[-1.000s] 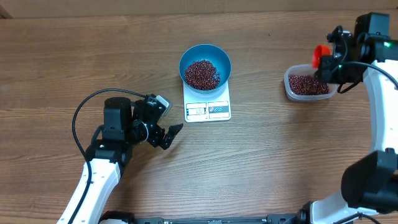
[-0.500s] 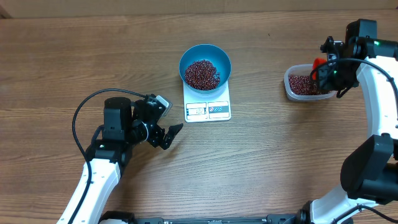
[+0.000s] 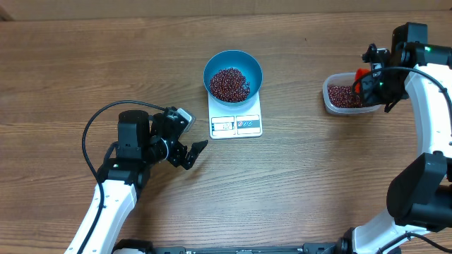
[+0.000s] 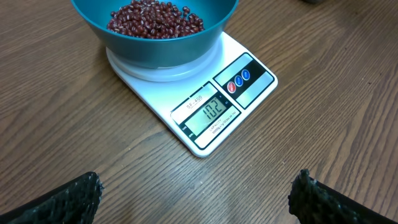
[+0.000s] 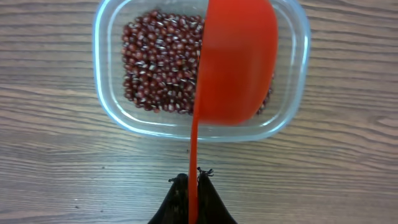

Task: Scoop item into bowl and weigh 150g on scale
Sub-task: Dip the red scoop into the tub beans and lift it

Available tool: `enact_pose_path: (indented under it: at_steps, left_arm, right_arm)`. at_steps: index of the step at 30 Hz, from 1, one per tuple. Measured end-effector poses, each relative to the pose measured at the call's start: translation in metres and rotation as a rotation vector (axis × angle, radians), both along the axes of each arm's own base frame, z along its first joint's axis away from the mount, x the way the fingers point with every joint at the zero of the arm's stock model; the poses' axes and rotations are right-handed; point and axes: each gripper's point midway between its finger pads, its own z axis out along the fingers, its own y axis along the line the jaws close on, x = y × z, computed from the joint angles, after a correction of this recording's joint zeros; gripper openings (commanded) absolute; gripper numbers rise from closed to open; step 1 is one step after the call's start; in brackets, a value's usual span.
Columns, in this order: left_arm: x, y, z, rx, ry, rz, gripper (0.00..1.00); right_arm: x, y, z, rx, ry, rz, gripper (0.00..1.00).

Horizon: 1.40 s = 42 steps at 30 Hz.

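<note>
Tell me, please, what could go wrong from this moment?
The right gripper pinches only the thin handle of the red scoop over the clear tub; a loaded scoop might twist and spill beans on the table. The scale reads 102 under the bowl, so a full scoop could overshoot.

Under me I see 1 clear plastic tub, a rounded rectangle with a glossy rim, standing flat on the brown wooden table, whose grain runs across my right wrist view. Over the tub's right half hangs 1 red scoop, turned on its side. Its rim shows as a straight edge on the left, its round back bulges to the right, and its thin handle runs straight down past the tub's near wall. From overhead the tub sits far to the right on the table, and I cannot tell whether the scoop touches anything inside it.
</note>
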Motion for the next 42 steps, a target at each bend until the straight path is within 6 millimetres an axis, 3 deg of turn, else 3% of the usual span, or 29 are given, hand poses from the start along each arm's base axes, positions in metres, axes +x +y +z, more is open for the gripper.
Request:
enact_pose_path:
  at_steps: [4,10,18,26,42]
  left_arm:
    - [0.000,0.000,0.000,0.000,0.000,0.000,1.00]
    - [0.000,0.000,0.000,0.000,0.000,0.000,0.99]
    - [0.000,0.000,0.000,0.000,0.000,0.000,1.00]
    - [0.000,0.000,0.000,0.000,0.000,0.000,1.00]
    - [0.000,0.000,0.000,0.000,0.000,0.000,1.00]
  right_arm:
    - [-0.003,-0.002,-0.003,-0.015,0.015,0.009,0.04]
    - [-0.017,0.000,-0.027,-0.016,0.074,0.044,0.04]
    - [-0.015,-0.001,-0.029,-0.025,0.064,0.082,0.04]
    - [-0.018,-0.007,-0.059,-0.072,0.072,0.147,0.04]
    - [-0.012,-0.005,-0.062,-0.111,0.062,0.293,0.04]
